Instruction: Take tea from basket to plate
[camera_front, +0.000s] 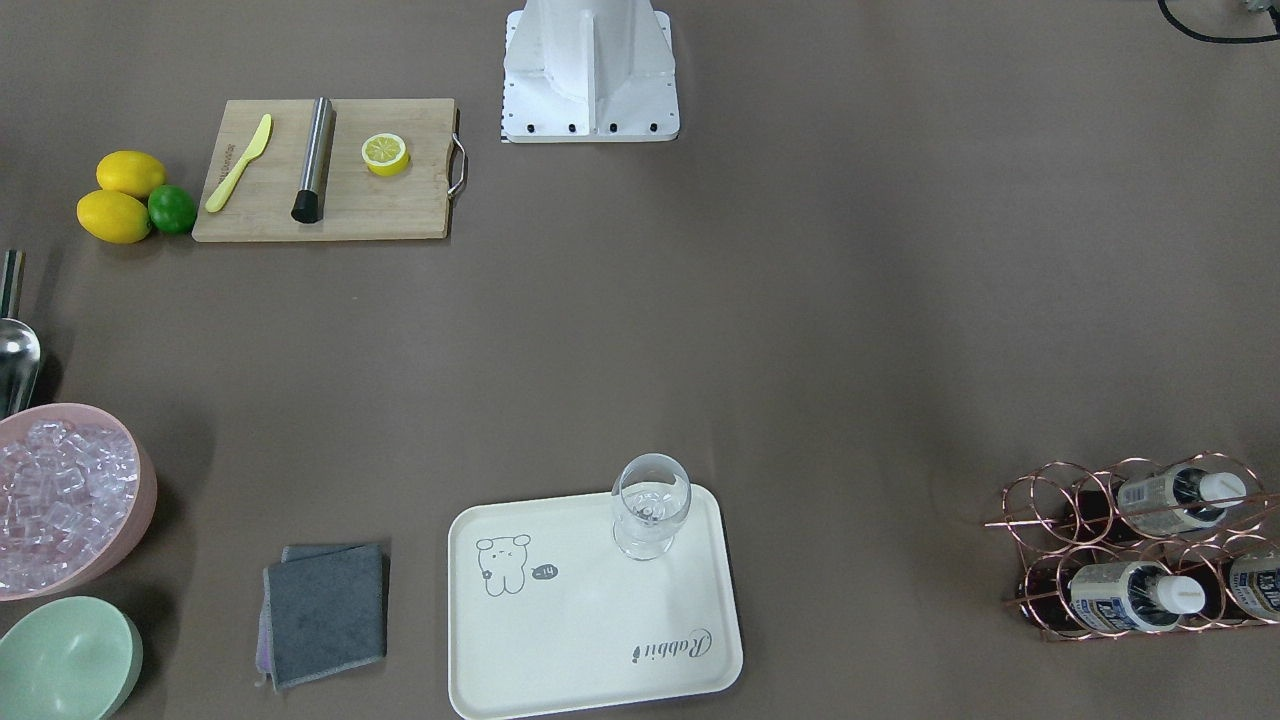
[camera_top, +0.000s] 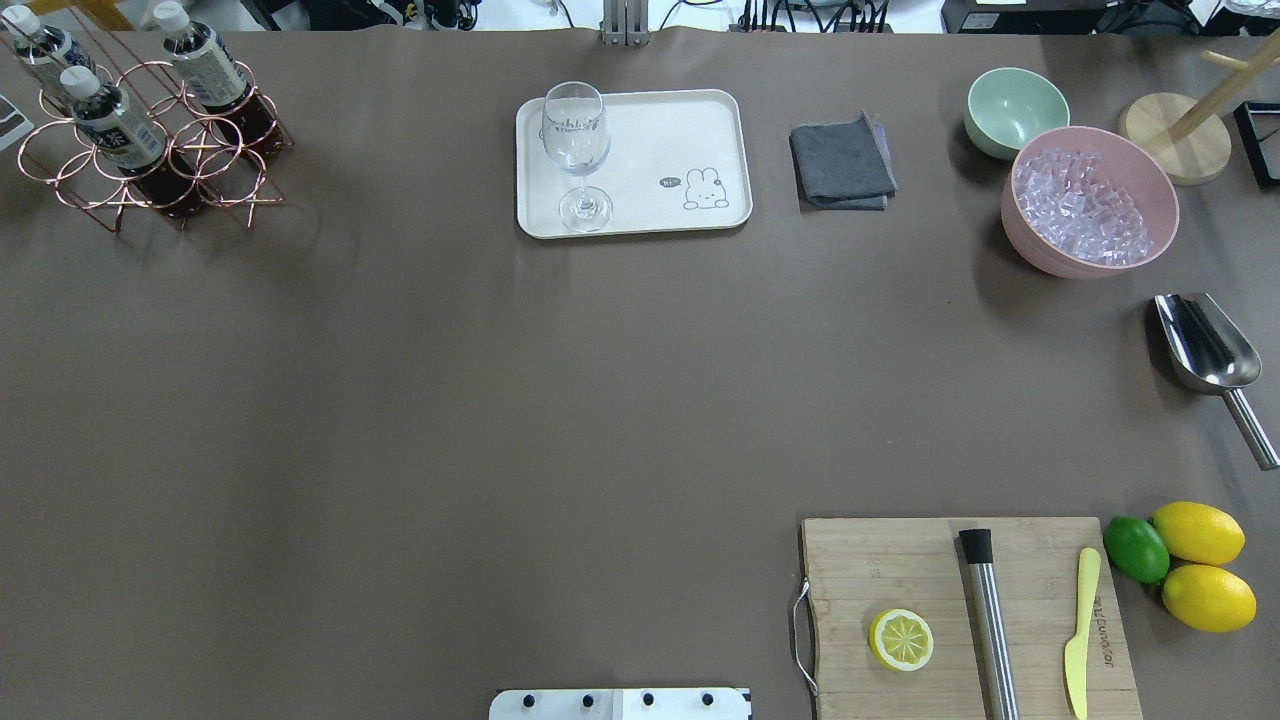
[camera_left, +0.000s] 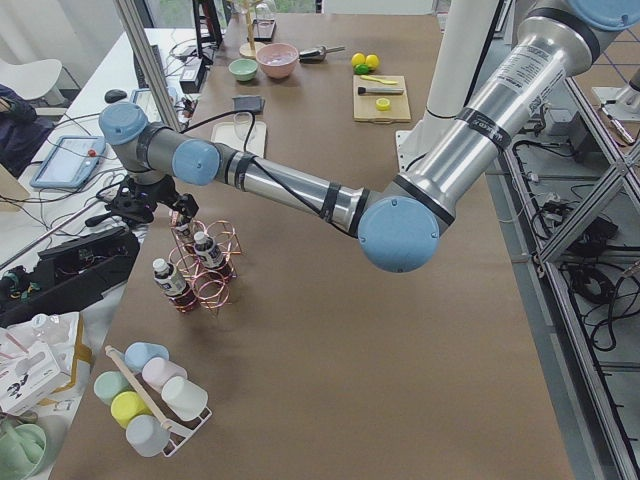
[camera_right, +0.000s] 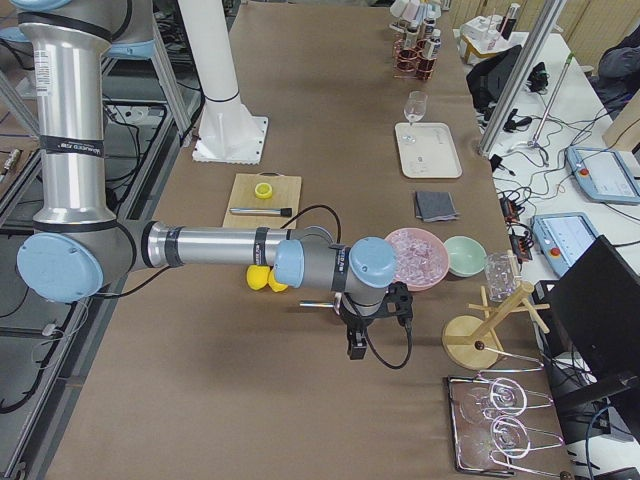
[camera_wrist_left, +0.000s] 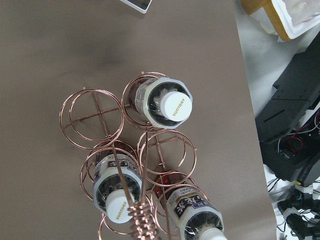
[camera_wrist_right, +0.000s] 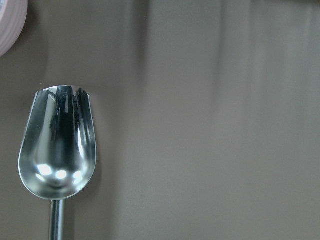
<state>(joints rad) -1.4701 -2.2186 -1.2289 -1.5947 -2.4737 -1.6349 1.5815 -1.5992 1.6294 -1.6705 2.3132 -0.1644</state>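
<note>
Three tea bottles stand upright in a copper wire basket (camera_top: 150, 160) at the table's far left corner. One tea bottle (camera_wrist_left: 167, 102) is in the top ring of the left wrist view, and two more (camera_wrist_left: 117, 187) sit below it. The basket also shows in the front view (camera_front: 1130, 545). The cream plate (camera_top: 660, 150) with the bear drawing lies at the far middle of the table. My left gripper (camera_left: 170, 210) hovers just above the basket; it is open. My right gripper (camera_right: 355, 345) hangs over the table by the metal scoop; it is open too.
A wine glass (camera_top: 575, 130) stands on the plate's left part. A grey cloth (camera_top: 842, 162), green bowl (camera_top: 1015, 110), pink bowl of ice (camera_top: 1090, 200) and scoop (camera_top: 1205, 350) lie to the right. A cutting board (camera_top: 960, 610) with half a lemon is at the near right.
</note>
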